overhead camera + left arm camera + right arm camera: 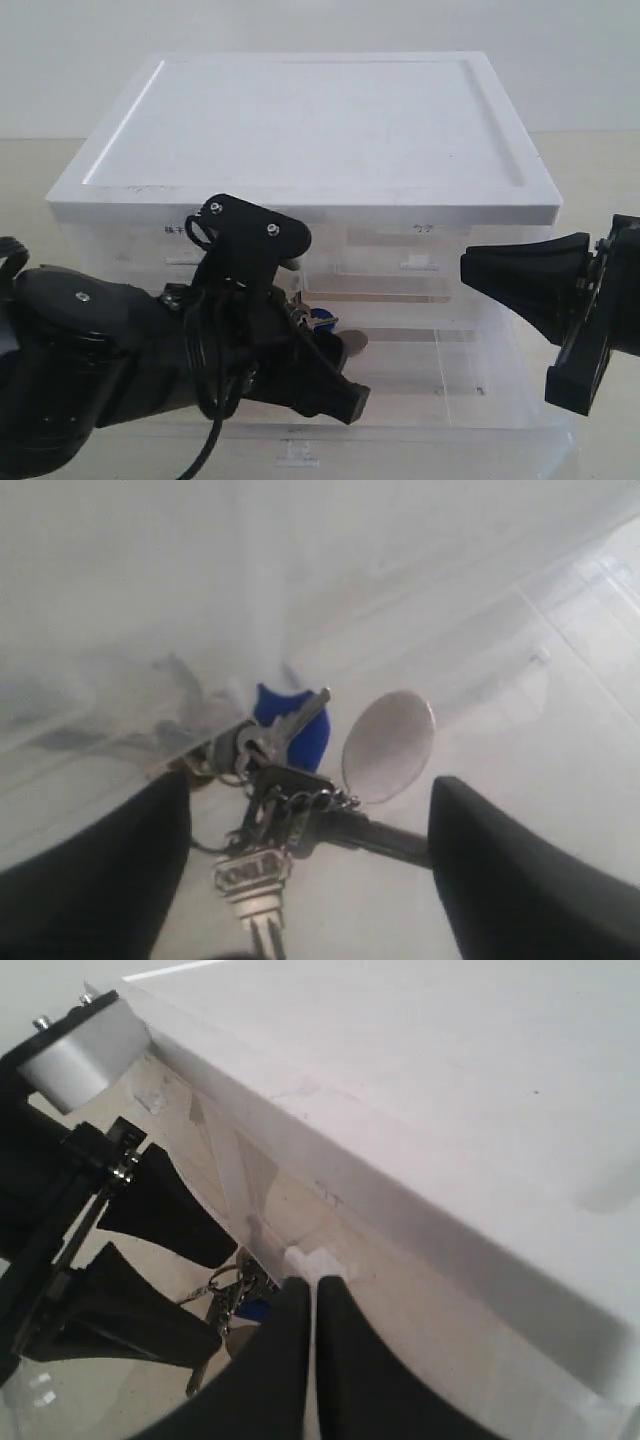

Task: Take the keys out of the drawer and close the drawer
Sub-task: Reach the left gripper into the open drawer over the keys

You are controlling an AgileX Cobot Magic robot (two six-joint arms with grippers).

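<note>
Frosted plastic fills the foreground: the drawer (470, 385) stands pulled out of the white cabinet (320, 120), and the keys (275, 780) lie on its floor, close to the cabinet's face. The left gripper (310, 790) reaches into it, fingers spread wide to either side of the bunch and gripping nothing. Its wrist camera shows silver keys on a ring, a round blue tag (300, 730) and a grey oval fob (388, 745). In the exterior view the arm hides part of the bunch. Farther right hangs the right gripper (312, 1288), fingers pressed together and empty. Its own camera shows the tips just short of a small white handle (318, 1260).
</note>
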